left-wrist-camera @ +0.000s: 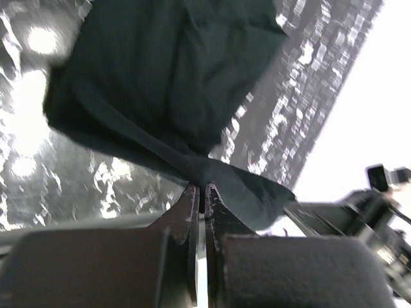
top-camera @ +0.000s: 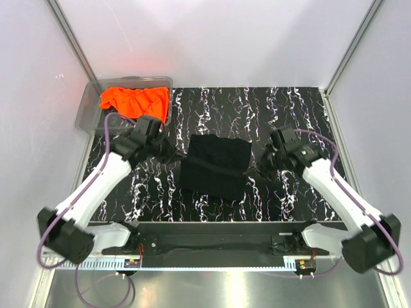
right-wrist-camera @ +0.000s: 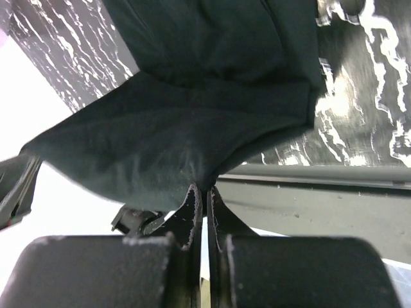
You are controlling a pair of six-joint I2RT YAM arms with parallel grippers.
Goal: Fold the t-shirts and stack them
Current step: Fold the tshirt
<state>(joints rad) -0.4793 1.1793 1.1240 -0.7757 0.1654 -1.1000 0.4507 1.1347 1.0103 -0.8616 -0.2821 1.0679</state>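
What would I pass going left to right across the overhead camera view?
orange t-shirt → left gripper → black t-shirt → right gripper. Both grippers' fingers are pinched on the black t-shirt's edges.

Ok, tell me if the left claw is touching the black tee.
Touching: the left wrist view shows the left claw pinched shut on the black tee.

t-shirts: 2 all up
black tee point(top-camera: 215, 167): just 1, middle of the surface point(top-camera: 289, 106)
orange tee point(top-camera: 136, 101): 1, far left
clear bin point(top-camera: 87, 117): 1, far left too
arms: 2, so a left arm point(top-camera: 97, 185) and a right arm point(top-camera: 337, 189)
surface: 1, black with white marbling
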